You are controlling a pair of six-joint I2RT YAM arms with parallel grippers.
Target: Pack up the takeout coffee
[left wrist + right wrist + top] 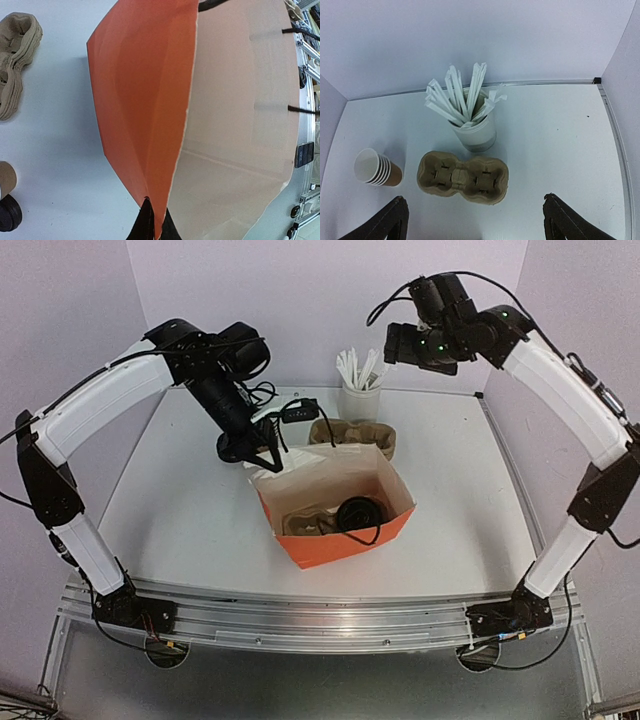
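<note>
The takeout coffee [358, 512] shows as a black dome lid inside the open orange paper bag [345, 540], next to a brown pulp carrier [308, 523] in the bag. Its cup body is hidden by the lid. My left gripper [262, 456] is shut on the bag's back-left rim; in the left wrist view it [155, 226] pinches the orange bag wall [145, 100]. My right gripper [402, 346] is open and empty, held high over the table's back right. Its fingers [395, 220] stand wide apart in the right wrist view.
A stack of pulp cup carriers [462, 175] lies behind the bag, also visible in the top view [355, 433]. A white cup of wrapped straws [472, 127] stands at the back. A stack of lidless brown cups [375, 167] lies left of the carriers. Black lids [9, 212] lie nearby.
</note>
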